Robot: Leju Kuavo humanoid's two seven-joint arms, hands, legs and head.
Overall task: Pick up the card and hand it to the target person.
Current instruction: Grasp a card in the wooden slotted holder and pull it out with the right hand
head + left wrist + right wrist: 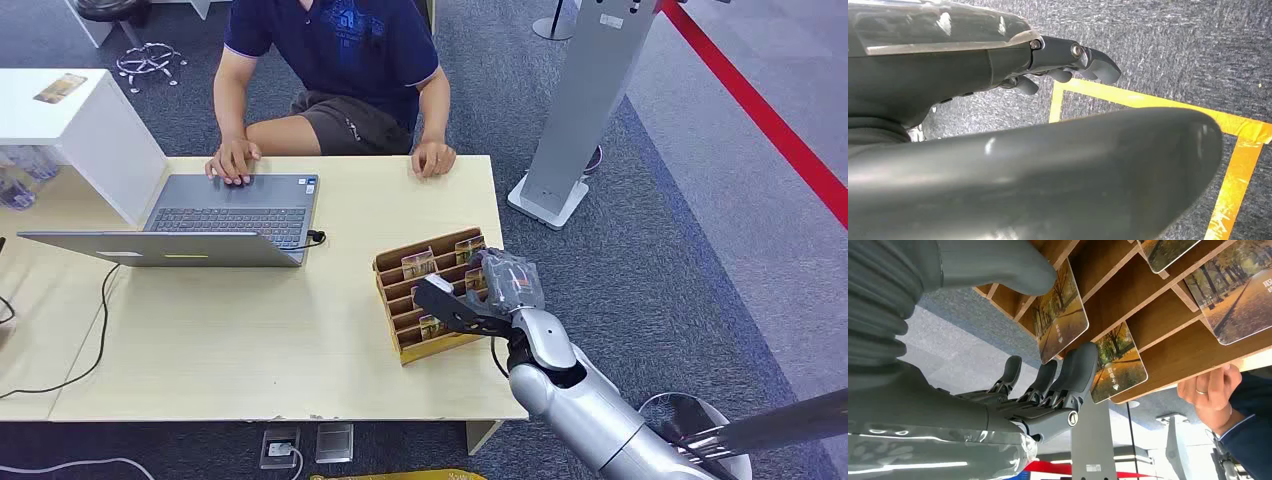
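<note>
A wooden card rack [441, 343] stands on the desk's right part, holding several cards [418, 263] printed with autumn trees. My right hand [488, 292] hovers over the rack's right side. In the right wrist view the thumb [998, 262] lies on one side of a card [1060, 315] and the dark fingers [1074, 369] on the other, by a second card [1118, 365]; a gap shows and nothing is gripped. The person [340, 60] sits across the desk, one hand [433, 158] on its edge. My left hand [973, 75] hangs over the carpet, holding nothing.
An open laptop [220, 215] sits at the desk's left, its cable trailing across the desk to the left. A white box [90, 130] stands at the far left. A grey stand [585, 100] and a red barrier belt [760, 110] lie to the right. Yellow tape [1238, 165] marks the carpet.
</note>
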